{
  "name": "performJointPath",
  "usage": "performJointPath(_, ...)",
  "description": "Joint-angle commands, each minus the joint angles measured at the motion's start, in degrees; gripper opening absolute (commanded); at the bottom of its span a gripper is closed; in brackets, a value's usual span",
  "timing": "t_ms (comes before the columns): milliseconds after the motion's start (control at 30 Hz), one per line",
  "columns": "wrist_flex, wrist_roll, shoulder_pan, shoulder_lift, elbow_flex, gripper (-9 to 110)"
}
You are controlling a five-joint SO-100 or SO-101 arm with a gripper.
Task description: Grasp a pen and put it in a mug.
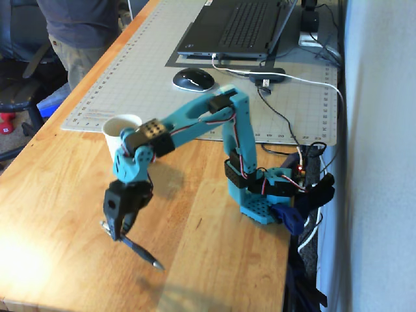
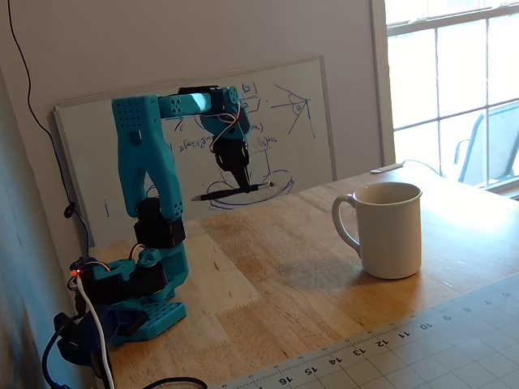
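Holding the pen (image 2: pixel 229 193) clear of the table, the gripper (image 2: pixel 243 185) is clamped towards its back end.
Judged light, stiff and slippery; a hold on the shaft suits. The mug (image 2: pixel 390 229) stands at four o'clock, well apart.

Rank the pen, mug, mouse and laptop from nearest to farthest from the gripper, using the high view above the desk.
1. Pen, held in the gripper.
2. Mug, just above.
3. Mouse, on the mat beyond.
4. Laptop, at the top.
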Motion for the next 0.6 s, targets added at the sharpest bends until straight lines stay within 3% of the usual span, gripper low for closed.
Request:
performJointPath(0, -0.9, -12.1, 3.9, 10.9, -3.3, 2)
performJointPath(333, -1.6, -51.9, 17.7, 25.5, -4.5, 2)
performJointPath(567, -18.9, -59.2, 30.5, 28.3, -4.0, 2)
